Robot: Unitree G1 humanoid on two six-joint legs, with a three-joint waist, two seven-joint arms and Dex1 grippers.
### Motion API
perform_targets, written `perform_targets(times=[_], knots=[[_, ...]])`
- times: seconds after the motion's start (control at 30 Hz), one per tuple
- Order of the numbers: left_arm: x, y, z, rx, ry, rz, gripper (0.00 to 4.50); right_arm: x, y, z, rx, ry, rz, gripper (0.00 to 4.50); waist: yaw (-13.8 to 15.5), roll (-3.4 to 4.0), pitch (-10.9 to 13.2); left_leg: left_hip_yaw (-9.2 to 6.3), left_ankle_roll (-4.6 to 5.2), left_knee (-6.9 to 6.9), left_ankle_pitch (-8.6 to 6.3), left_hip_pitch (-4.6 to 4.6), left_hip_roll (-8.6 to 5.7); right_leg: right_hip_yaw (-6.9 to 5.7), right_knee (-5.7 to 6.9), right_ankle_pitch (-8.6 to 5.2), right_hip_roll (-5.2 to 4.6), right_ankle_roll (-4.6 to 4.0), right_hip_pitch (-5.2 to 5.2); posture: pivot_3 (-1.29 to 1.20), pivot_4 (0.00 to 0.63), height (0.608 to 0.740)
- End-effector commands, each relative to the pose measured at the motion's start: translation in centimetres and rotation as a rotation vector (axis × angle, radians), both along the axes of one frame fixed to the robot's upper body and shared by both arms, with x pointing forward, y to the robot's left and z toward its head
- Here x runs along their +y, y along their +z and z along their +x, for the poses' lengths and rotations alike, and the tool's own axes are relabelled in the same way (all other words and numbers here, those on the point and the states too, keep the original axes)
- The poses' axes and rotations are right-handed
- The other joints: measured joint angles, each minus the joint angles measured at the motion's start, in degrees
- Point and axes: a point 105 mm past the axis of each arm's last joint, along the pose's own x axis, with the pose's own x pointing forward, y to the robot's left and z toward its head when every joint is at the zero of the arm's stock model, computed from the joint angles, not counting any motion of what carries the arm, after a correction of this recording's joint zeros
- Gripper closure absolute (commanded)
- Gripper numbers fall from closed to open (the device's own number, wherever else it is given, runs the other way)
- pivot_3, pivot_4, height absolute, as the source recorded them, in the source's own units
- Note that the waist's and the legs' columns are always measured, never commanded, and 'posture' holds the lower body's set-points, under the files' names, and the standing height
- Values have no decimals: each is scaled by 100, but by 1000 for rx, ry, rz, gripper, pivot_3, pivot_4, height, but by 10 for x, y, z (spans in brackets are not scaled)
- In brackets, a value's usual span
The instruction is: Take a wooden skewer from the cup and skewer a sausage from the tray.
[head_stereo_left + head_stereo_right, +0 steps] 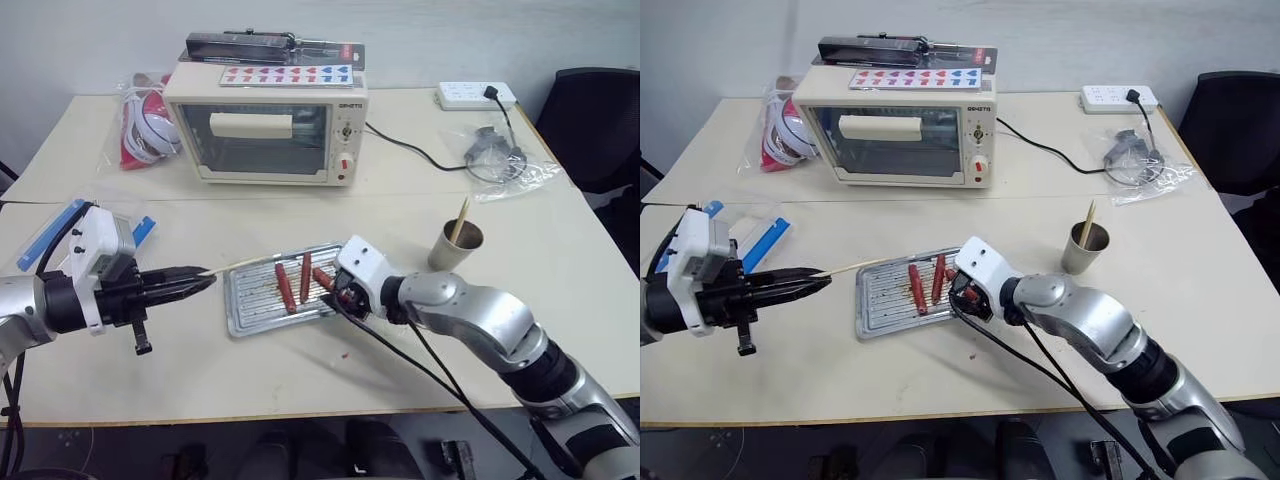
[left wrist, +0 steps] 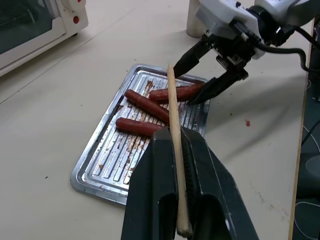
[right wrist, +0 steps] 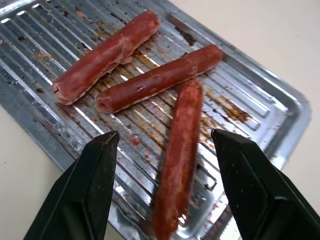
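At lower left of the head view, the left pincer (image 1: 200, 281) is clenched on a wooden skewer (image 1: 238, 264) pointing toward the tray (image 1: 248, 310) at centre. The right pincer (image 3: 165, 150) is spread wide astride the nearest sausage (image 3: 179, 150), seemingly not touching it. The cup (image 1: 456, 246) stands right of the tray

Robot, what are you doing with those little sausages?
The robot is getting ready to put a sausage on a stick. Its left claw is shut on a wooden skewer, held beside the silver tray and pointing toward it. The right claw is open, its fingers on either side of the nearest sausage of three lying on the tray, not yet closed on it. Behind the right arm stands the cup with another skewer in it.
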Motion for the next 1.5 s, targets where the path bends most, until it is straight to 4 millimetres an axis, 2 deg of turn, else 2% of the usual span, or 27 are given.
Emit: perform_targets(times=[0.03, 0.17, 0.27, 0.4, 0.73, 0.9, 1.0, 1.1, 1.23, 1.33, 1.5], knots=[[0, 9, 0, -38, 2, 11, 4500, 2, 2, 4, -36, 0, 8, 1442, 1, 0, 0, 0, 0, 0, 0, 0, 0, 0, 0, 0, 0, 0, 0, 0, 150, 740], [-2, 10, 2, -46, 0, 9, 4500, 0, -4, 6, -18, -18, 9, 1442, -5, 0, 0, 0, -1, 0, 0, 0, 0, -1, 1, 0, 0, 0, -1, 0, 150, 740], [-2, 10, 3, -50, -2, 8, 4500, -2, -8, 6, 1, -28, 13, 1973, -16, 0, 0, 0, -1, 0, 0, 1, -1, -1, 2, 0, 0, 0, 0, 0, 150, 740], [-2, 10, 4, -51, -3, 7, 4500, -4, -12, 4, 28, -38, 21, 2936, -33, 0, 0, 0, -1, 0, 0, 2, -1, 0, 3, 0, 0, 0, 1, 0, 150, 740], [-3, 11, 7, -60, -9, 2, 4500, -9, -17, 6, 50, -72, 32, 2936, -97, -1, -1, -1, -2, 1, 1, 8, -2, 0, 7, 0, 0, 0, 5, 0, 150, 740], [-4, 12, 8, -65, -11, 0, 4500, -10, -18, 5, 58, -79, 42, 3868, -107, -1, -1, -1, -3, 0, 1, 8, -2, 0, 8, 0, 0, 0, 5, 0, 150, 740], [-6, 14, 10, -72, -16, -10, 4500, -12, -16, 4, 70, -75, 56, 3868, -102, -2, -1, -1, -3, 1, 1, 9, -2, 0, 9, 0, 0, 0, 5, 0, 150, 740], [-8, 16, 11, -75, -20, -23, 4500, -15, -5, 3, 77, -51, 91, 3868, -99, -2, -1, -1, -3, 1, 1, 9, -4, 0, 9, 0, 0, 0, 6, 0, 150, 740], [-7, 16, 13, -71, -26, -28, 4500, -20, 28, -7, 116, 69, 171, 3868, -104, 0, 0, -1, -3, 0, 1, 7, -4, 1, 15, 0, 0, 0, 4, 0, 150, 740], [-10, 14, 13, -53, -66, -28, 4500, -34, 61, -21, 139, 237, 171, 3868, -104, 8, 5, -1, -2, 0, 1, 6, -4, 1, 12, 0, 0, 0, 2, 0, 150, 740], [-22, 9, 9, 5, -188, -31, 4500, -61, 91, -41, 238, 400, 136, 3868, -100, 8, 6, -3, 1, -4, -1, 6, -2, -2, 1, 0, 0, 0, 6, 0, 150, 740]])
